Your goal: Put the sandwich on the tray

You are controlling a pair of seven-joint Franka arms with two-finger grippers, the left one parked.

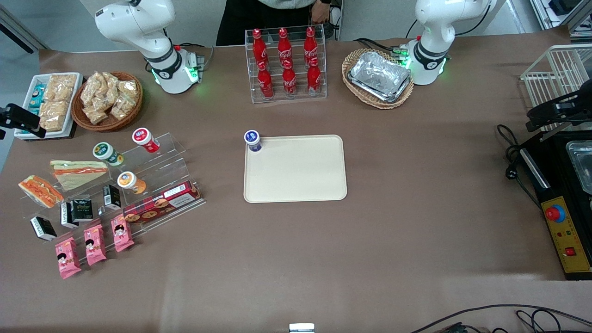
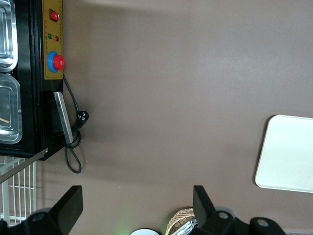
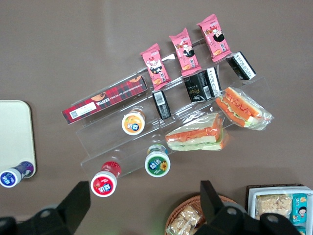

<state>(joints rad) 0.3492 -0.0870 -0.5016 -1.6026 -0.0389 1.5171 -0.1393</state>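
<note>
The sandwich (image 1: 40, 191) is a small clear-wrapped wedge with orange-red and green layers. It lies on the clear stepped stand toward the working arm's end of the table and also shows in the right wrist view (image 3: 243, 107). The beige tray (image 1: 296, 180) lies flat at mid-table, and a corner of it shows in the right wrist view (image 3: 14, 132). My gripper (image 1: 23, 121) hangs high above the table edge beside the snack tray, farther from the front camera than the sandwich. In the right wrist view the gripper (image 3: 142, 196) is open wide and empty.
A larger pale sandwich (image 1: 78, 172) lies beside the small one. The stand (image 1: 162, 157) also holds capped cups, black boxes, a cookie box (image 1: 159, 203) and pink packets. A blue-capped bottle (image 1: 253, 140) stands on a tray corner. A snack basket (image 1: 108, 99) and a white snack tray (image 1: 48, 104) are near the gripper.
</note>
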